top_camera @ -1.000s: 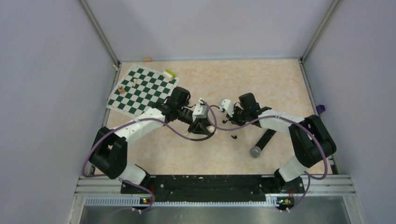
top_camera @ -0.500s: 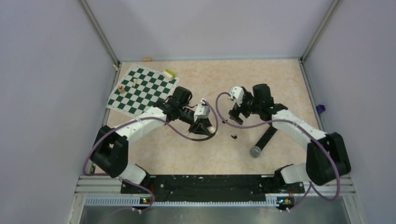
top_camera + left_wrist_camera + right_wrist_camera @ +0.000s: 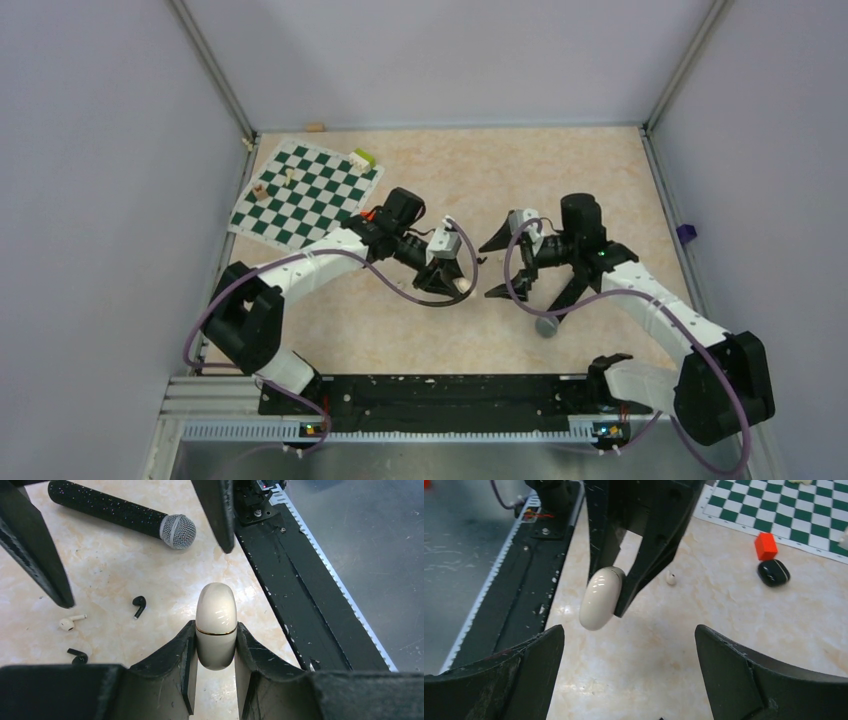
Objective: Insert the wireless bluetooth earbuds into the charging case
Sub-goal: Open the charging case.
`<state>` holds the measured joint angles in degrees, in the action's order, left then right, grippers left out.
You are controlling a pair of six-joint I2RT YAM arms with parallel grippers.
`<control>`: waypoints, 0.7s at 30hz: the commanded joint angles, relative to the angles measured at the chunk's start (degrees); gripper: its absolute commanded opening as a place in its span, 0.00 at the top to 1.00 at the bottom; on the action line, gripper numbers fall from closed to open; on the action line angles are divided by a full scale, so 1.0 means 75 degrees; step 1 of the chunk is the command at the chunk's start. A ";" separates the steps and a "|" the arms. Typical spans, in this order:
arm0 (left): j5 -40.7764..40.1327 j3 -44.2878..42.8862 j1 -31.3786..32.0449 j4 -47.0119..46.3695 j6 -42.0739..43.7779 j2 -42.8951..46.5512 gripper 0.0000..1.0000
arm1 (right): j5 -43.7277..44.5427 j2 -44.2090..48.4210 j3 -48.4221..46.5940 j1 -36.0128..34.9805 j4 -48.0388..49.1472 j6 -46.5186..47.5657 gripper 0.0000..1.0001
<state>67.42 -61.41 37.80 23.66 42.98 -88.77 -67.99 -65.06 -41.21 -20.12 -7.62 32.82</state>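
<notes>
Earbuds (image 3: 139, 606) lie on the table (image 3: 115, 560) while the left gripper (image 3: 215, 630) clamps a cream case (image 3: 216, 611), the right gripper (image 3: 629, 631) wide open.

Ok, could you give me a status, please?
Left tool shut on cream-white case. Right tool open, empty. Black charging case beside red block; black earbuds loose on table.

Microphone (image 3: 117, 512) lying flat; red block (image 3: 766, 546) beside chessboard (image 3: 774, 505).

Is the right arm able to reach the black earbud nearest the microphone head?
Probably yes: the right gripper hangs open close by, nothing covers the black earbud, and the left gripper holds its white case aside.
</notes>
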 commanded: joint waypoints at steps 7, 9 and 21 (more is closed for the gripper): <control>0.0069 -0.0415 0.0297 0.0091 0.0022 -0.0113 1.00 | 0.0147 -0.0137 0.0516 -0.0679 0.2297 -0.2043 0.01; -0.0022 -0.0407 0.0317 0.0091 0.0013 -0.0088 1.00 | 0.0427 -0.0299 0.0494 -0.0730 0.2335 -0.2115 0.01; 0.0312 -0.0647 0.0448 0.0807 0.0569 -0.0172 1.00 | 0.1731 -0.0619 -0.0169 -0.0122 0.1378 -0.1781 0.01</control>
<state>63.57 -63.37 39.77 26.33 44.40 -89.93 -60.47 -69.41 -38.04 -24.93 2.87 17.39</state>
